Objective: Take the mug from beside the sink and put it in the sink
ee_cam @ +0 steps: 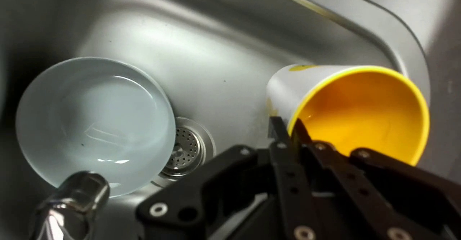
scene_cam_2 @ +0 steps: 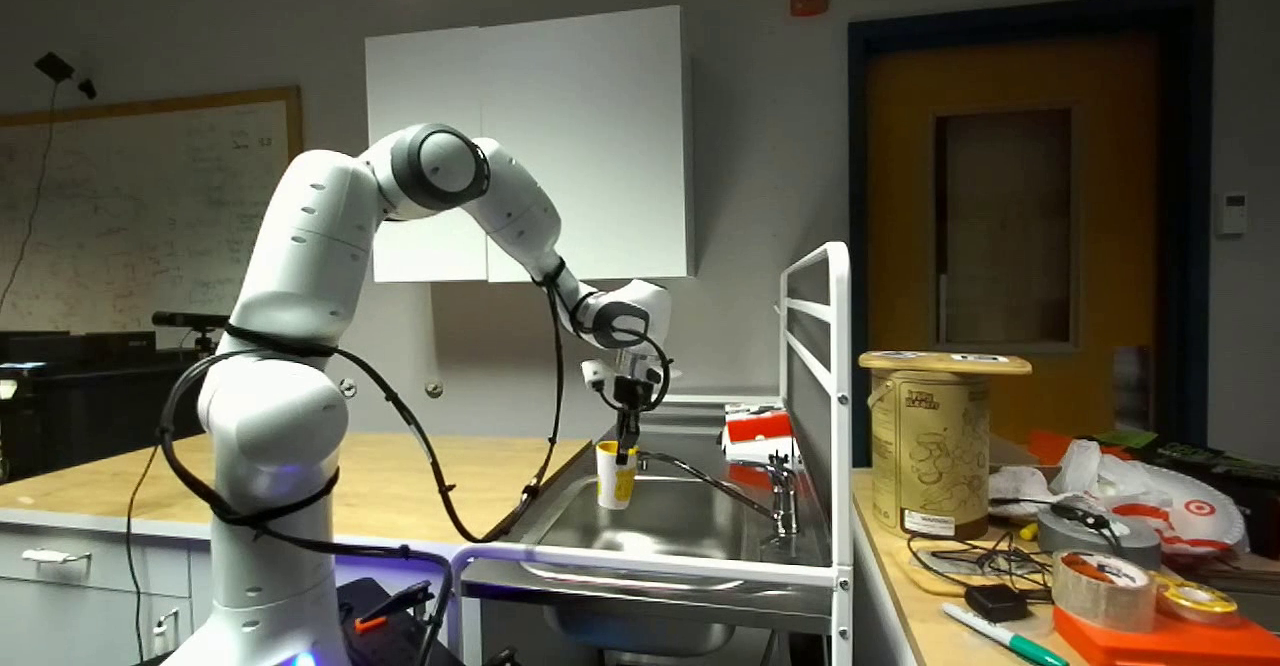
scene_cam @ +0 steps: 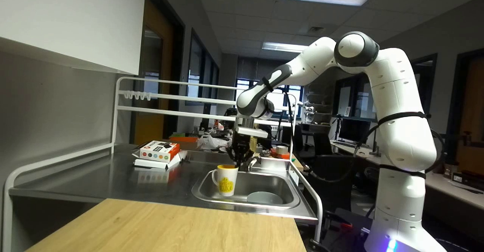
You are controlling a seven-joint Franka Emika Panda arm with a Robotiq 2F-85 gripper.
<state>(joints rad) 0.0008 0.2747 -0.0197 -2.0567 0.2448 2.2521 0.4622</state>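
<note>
The mug (scene_cam: 226, 182) is white outside with a yellow print and a yellow inside. It also shows in an exterior view (scene_cam_2: 614, 478) and in the wrist view (ee_cam: 360, 110). My gripper (ee_cam: 290, 126) is shut on the mug's rim, one finger inside and one outside. The gripper also shows above the mug in both exterior views (scene_cam: 239, 159) (scene_cam_2: 627, 441). The mug hangs roughly upright over one end of the metal sink (scene_cam: 272, 182), its handle pointing away from the gripper. In the wrist view the sink floor (ee_cam: 223, 74) lies below; the gap under the mug is hard to judge.
A pale bowl (ee_cam: 97, 121) sits in the sink beside the drain (ee_cam: 183, 148). A faucet (scene_cam_2: 784, 496) stands at the sink's edge and reaches over the bowl. A white rail (scene_cam_2: 660, 564) surrounds the counter. A red and white box (scene_cam: 159, 151) lies on the counter.
</note>
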